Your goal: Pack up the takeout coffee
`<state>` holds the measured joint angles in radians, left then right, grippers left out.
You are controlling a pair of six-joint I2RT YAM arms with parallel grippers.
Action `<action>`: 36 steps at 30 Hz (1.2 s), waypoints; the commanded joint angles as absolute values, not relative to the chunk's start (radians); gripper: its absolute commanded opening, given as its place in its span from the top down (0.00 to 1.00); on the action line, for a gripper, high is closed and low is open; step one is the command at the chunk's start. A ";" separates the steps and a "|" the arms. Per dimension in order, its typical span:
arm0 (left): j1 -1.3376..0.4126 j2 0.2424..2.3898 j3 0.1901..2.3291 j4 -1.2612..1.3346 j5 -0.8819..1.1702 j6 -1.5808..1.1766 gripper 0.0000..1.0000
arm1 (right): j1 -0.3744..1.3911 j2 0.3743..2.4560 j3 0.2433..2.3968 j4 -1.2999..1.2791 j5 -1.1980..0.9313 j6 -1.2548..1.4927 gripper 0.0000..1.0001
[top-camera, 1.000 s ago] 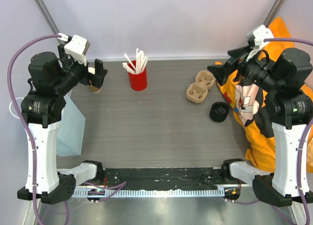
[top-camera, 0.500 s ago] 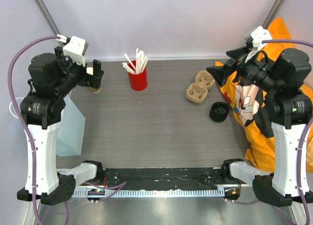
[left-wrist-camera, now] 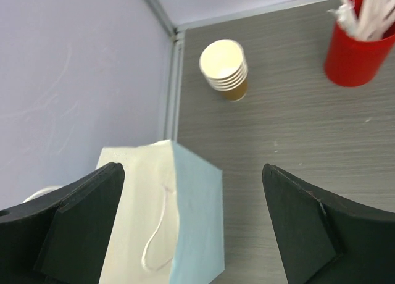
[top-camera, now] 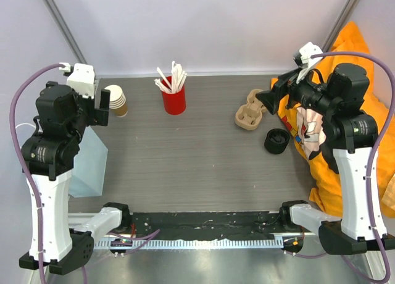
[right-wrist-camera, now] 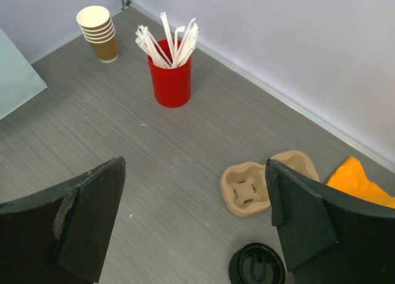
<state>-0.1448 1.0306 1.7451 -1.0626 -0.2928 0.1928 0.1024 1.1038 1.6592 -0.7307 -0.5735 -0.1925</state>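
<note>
Grey table (top-camera: 185, 173); blue paper bag (top-camera: 89, 167) near left edge. Left gripper (top-camera: 102, 105) has backed off leftward from tan cup stack (top-camera: 116, 100), fingers wide, empty. Right gripper (top-camera: 271, 99) also wide, empty. Stack upright at far-left corner, now uncovered, ungrasped. Judgement: packing not begun.

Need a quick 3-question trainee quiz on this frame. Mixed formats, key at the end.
1. True or false: the left fingers are open and empty.
2. How many wells does the carrier have? A one, B two, C four.
3. Fill in: the paper cups stand in the table's far ___ corner.
Key: 1 true; 2 B; 3 left.
</note>
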 commanded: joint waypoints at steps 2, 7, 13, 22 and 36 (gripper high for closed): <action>-0.147 1.006 1.741 -1.147 -0.478 0.210 0.03 | 0.103 1.085 1.608 -0.683 -0.607 -0.207 0.00; -0.149 0.960 1.668 -1.158 -0.561 0.253 0.04 | 0.106 1.100 1.549 -0.641 -0.633 -0.175 0.00; -0.149 0.934 1.594 -1.167 -0.586 0.265 0.30 | 0.150 1.141 1.526 -0.615 -0.569 -0.166 0.00; -0.149 0.928 1.562 -1.204 -0.603 0.281 0.43 | 0.192 1.135 1.503 -0.615 -0.483 -0.186 0.00; -0.147 0.922 1.467 -1.151 -0.647 0.319 0.79 | 0.213 1.126 1.502 -0.624 -0.456 -0.195 0.00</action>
